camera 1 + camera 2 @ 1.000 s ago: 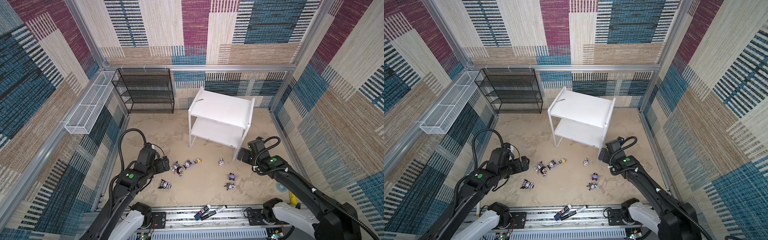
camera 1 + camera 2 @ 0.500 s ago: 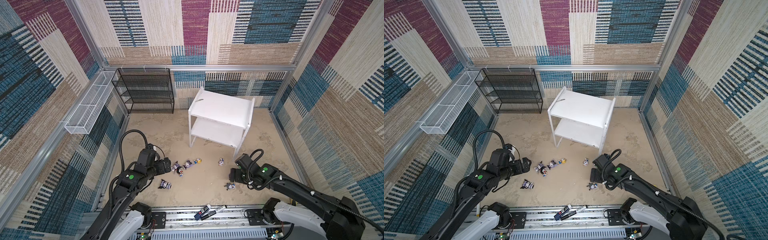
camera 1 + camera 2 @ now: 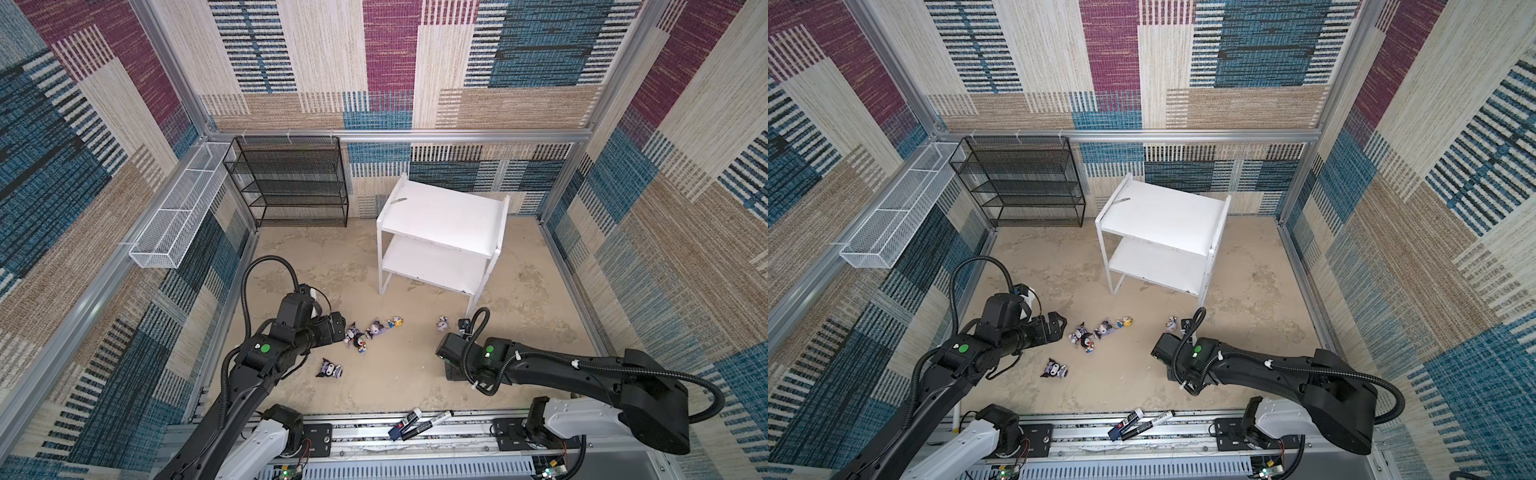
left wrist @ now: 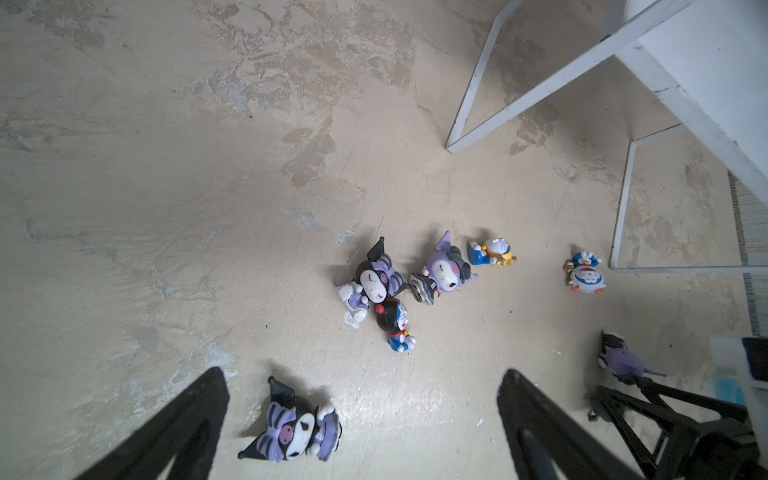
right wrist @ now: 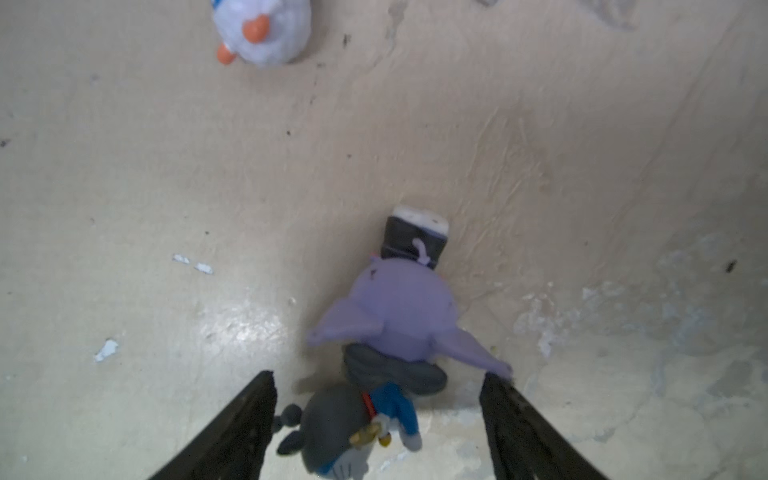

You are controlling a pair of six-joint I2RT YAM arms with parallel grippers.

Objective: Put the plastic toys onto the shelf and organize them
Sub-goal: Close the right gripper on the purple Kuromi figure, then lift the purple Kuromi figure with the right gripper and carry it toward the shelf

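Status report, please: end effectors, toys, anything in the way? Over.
Left end effector open, near black-hood toy. Right end effector open, astride dark-hat toy. Shelf without toys. Lilac toy crowds the grasp.

Eight toys [image 4: 376,282] (four hooded); one white shelf [image 3: 440,216]

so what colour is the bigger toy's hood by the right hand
Lilac; the toy shows best in the right wrist view.

Toys [image 3: 1086,334] lying on floor [image 3: 1121,390] — white 2-tier shelf [image 3: 1163,216] behind.
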